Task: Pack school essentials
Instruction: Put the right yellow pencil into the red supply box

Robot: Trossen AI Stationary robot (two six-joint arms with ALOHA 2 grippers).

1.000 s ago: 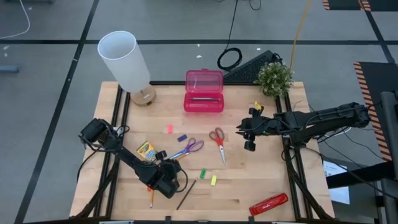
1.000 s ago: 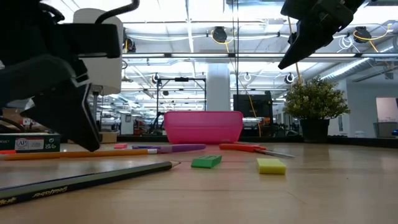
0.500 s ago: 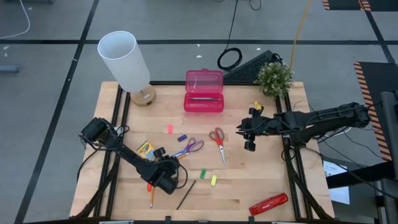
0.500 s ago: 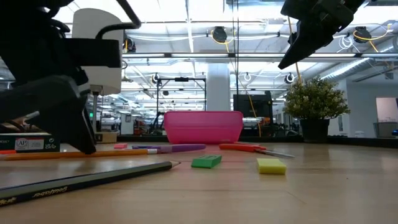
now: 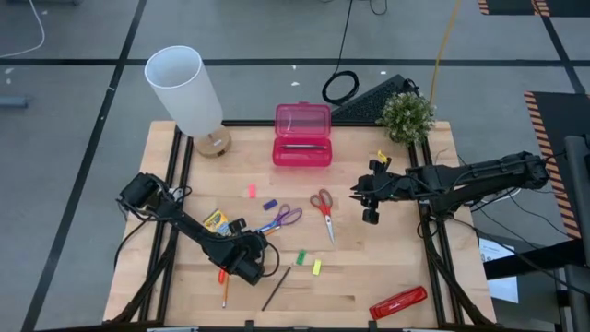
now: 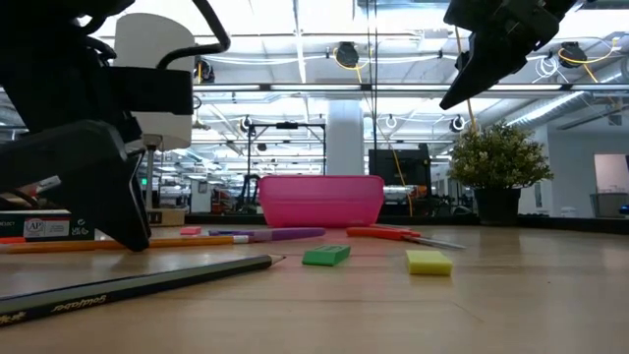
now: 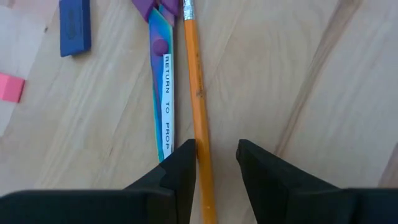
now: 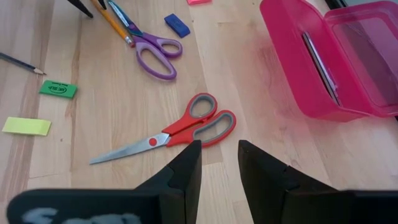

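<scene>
My left gripper [image 7: 214, 149] is open and low over the table. Its fingers stand on either side of an orange pencil [image 7: 198, 106], which lies flat beside the purple-blue scissors [image 7: 161, 93]. In the high view this gripper [image 5: 241, 260] is near the front left, by the crayon box [image 5: 217, 222]. My right gripper [image 8: 219, 149] hangs open to the right of the red-handled scissors [image 8: 186, 127], right of centre [image 5: 369, 210]. A dark pencil [image 5: 276, 289], a green piece [image 5: 300, 256], a yellow piece [image 5: 317, 267], a blue piece [image 5: 270, 205] and a pink piece [image 5: 251, 191] lie flat on the wood.
An open translucent pink case [image 5: 302, 135] stands at the far middle. A white lamp [image 5: 184, 88] is at the far left and a small plant [image 5: 407, 115] at the far right. A long red bar [image 5: 398, 302] lies at the front right.
My left gripper has shifted a little toward the far edge and come down closer to the table over the orange pencil.
</scene>
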